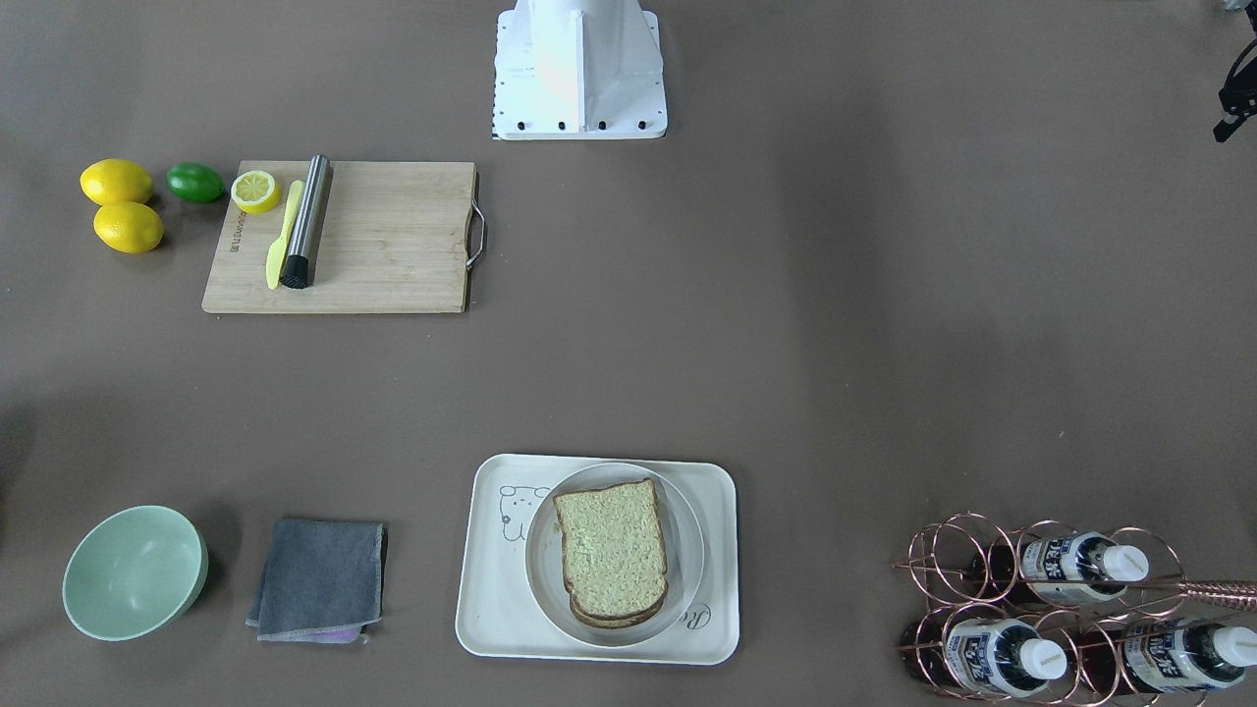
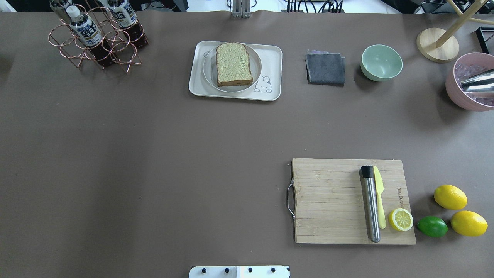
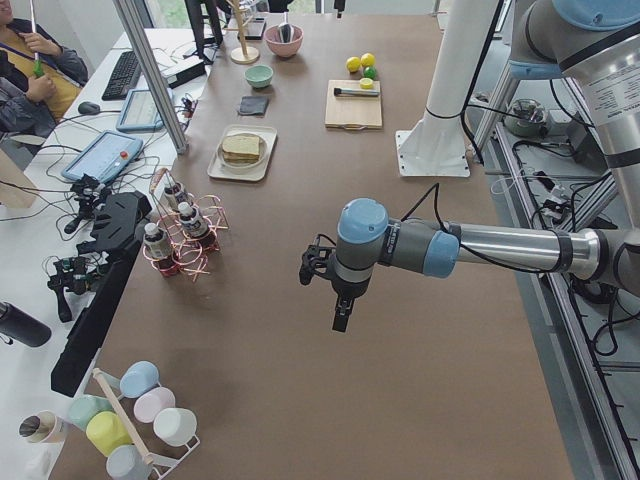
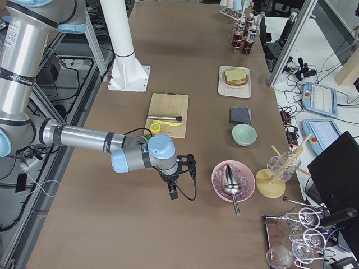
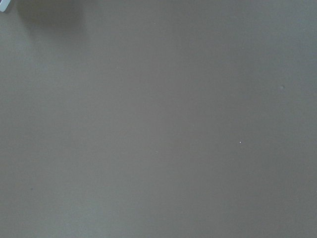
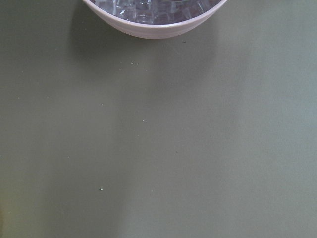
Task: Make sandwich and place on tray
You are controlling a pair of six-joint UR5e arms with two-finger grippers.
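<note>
Left pincer (image 3: 340,318), right pincer (image 4: 173,193), seemingly empty, opening unclear

Sandwich (image 2: 233,63) on plate (image 2: 207,72) on tray (image 2: 272,58); cloth (image 2: 325,68), bowl (image 2: 381,62) beside; cutting board (image 2: 328,200) nearer robot.

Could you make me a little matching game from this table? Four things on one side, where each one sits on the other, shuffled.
Things:
1. sandwich
2. lime
3. grey cloth
4. metal rod

Places:
A. on the wooden board
B. on the round plate
C. between the tray and the green bowl
D. beside the lemons

Pairs: 1-B, 2-D, 3-C, 4-A
</note>
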